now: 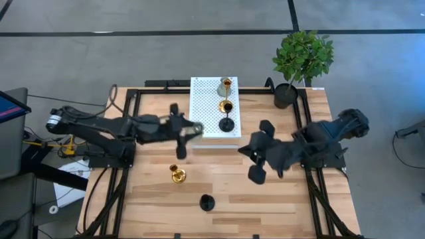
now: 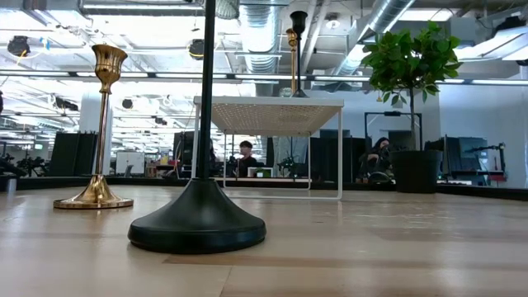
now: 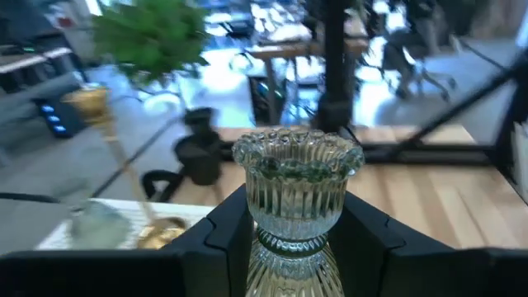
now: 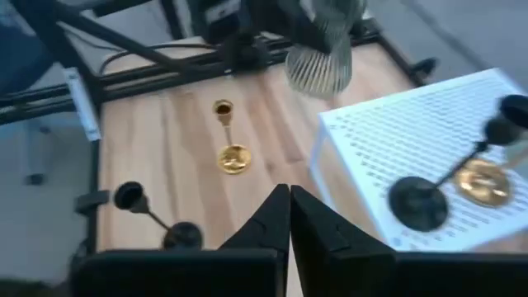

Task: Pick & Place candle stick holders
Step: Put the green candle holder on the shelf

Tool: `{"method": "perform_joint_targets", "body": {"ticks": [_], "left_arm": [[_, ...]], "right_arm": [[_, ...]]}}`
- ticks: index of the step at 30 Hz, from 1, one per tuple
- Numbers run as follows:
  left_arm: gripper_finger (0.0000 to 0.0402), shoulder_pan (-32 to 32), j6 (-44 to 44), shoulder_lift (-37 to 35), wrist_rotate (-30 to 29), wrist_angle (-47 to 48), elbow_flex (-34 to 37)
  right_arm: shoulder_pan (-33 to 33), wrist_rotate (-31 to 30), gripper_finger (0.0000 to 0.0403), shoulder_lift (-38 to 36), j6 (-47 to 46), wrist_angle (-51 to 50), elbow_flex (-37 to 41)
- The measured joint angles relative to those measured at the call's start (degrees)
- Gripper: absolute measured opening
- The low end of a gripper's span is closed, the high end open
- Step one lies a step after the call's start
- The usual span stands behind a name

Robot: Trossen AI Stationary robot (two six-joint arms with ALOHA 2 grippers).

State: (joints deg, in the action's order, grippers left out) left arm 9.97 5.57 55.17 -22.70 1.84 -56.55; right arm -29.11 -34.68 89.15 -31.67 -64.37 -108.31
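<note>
Two candle holders stand on the bare worktop [image 1: 265, 199]: a gold holder [image 1: 177, 174] and a black holder [image 1: 207, 202]. Three more stand on the white perforated stand [image 1: 206, 113]. The left end effector [image 1: 184, 136] grips a ribbed glass holder [image 3: 295, 198] at the stand's edge. The right end effector [image 4: 289, 216] hangs over the worktop, fingers pressed together, empty.

Two robot arms of matt black, built of chunky jointed segments with rounded housings; the left arm [image 1: 99, 129] is long and slim, with a pale silver cap at its 9 o'clock end; the right arm [image 1: 312, 146] looks bulkier, with a rounded black housing at 3 o'clock; each gripper, left gripper [image 3: 293, 239] and right gripper [image 4: 289, 219], has two flat, angular black fingers with plain faces.
</note>
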Motion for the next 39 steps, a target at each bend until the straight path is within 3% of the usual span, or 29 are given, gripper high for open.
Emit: {"method": "perform_joint_targets", "body": {"ticks": [5,9,21,29,39], "left_arm": [[0.0126,-6.16,-0.03,-3.44,0.46,-6.99,5.24],[0.0126,-11.91,-0.1,-3.86,5.39,-12.79,9.01],[0.0126,-32.25,-6.07,0.12,32.2,-19.18,12.43],[0.0126,-37.57,-10.6,7.25,39.44,-27.37,12.43],[0.0126,-38.87,-7.47,7.79,39.87,-28.21,12.43]], "right_arm": [[-4.99,-9.95,0.0001,1.81,-5.95,-3.09,0.04],[-7.37,-13.86,0.0,2.98,-11.72,-5.91,0.1],[-10.05,-13.55,0.0,1.73,-20.54,-3.28,10.84],[-9.99,-12.33,0.0,-5.33,-10.22,8.35,18.11],[2.63,5.74,0.0,-17.99,12.0,30.84,32.59]]}}
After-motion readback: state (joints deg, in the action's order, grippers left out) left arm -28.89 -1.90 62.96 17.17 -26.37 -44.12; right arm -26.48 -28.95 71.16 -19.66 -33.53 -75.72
